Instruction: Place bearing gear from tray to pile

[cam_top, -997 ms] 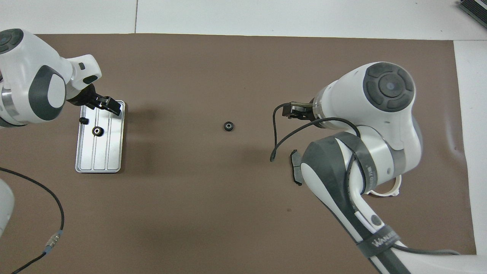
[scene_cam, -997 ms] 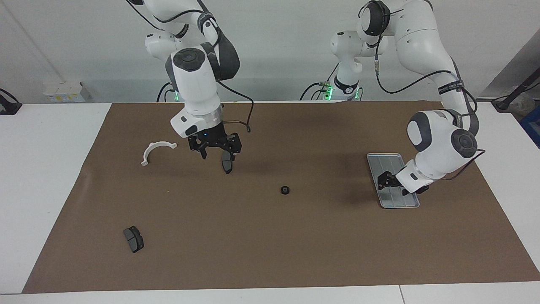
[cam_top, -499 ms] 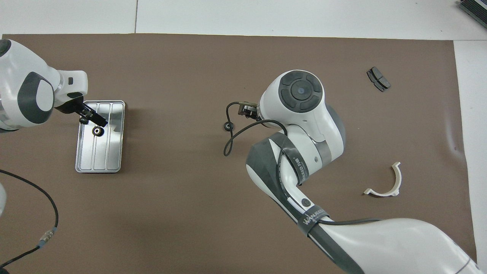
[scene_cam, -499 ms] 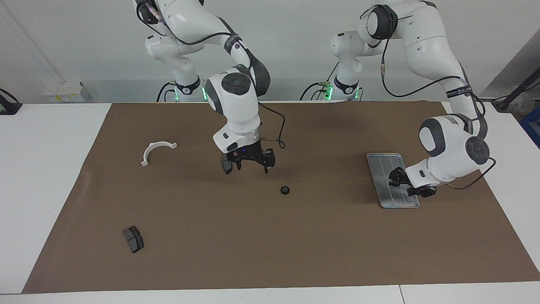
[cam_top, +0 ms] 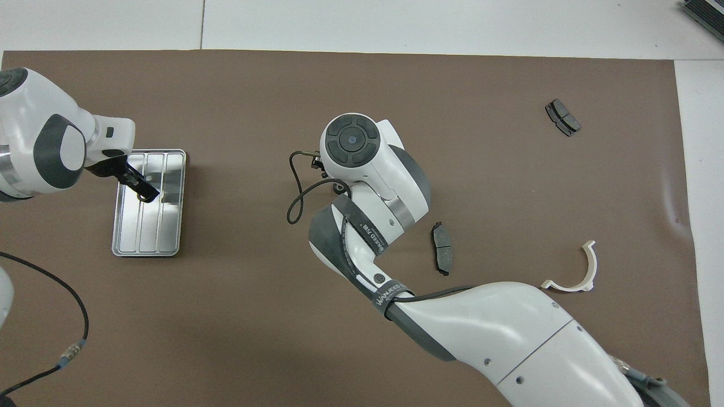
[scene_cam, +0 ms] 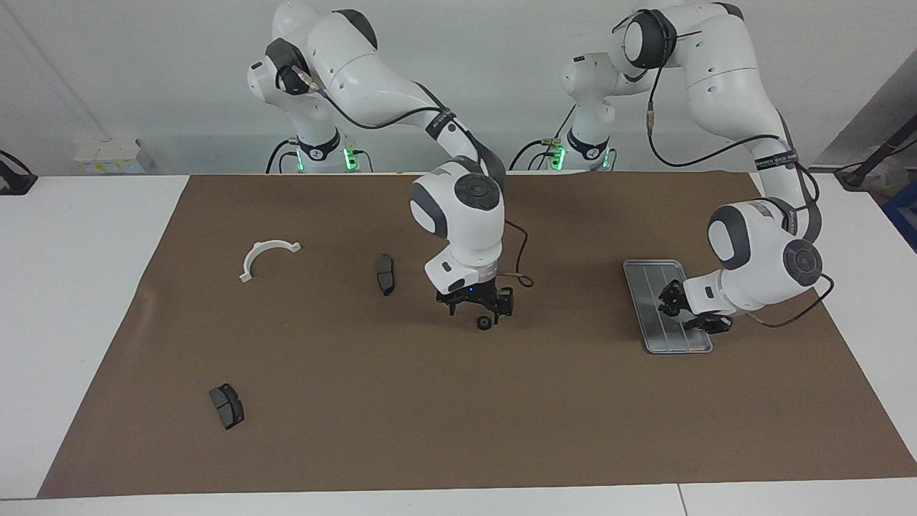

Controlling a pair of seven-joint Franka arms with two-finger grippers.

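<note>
The silver tray lies at the left arm's end of the brown mat. My left gripper is low over the tray's middle and covers whatever lies under it. No bearing gear shows on the tray's bare lanes. One small black bearing gear sits on the mat near the table's middle. My right gripper hangs open just above that gear, its wrist partly hiding it in the overhead view. The pile's parts lie scattered: a white bracket and two brake pads.
The second brake pad lies farthest from the robots, toward the right arm's end. A black cable hangs from the left arm above the mat. White table surrounds the brown mat.
My right arm swung from over the brake pad near the bracket to above the gear on the mat. My left gripper slid from the tray's corner onto its middle, covering the gears seen there earlier.
</note>
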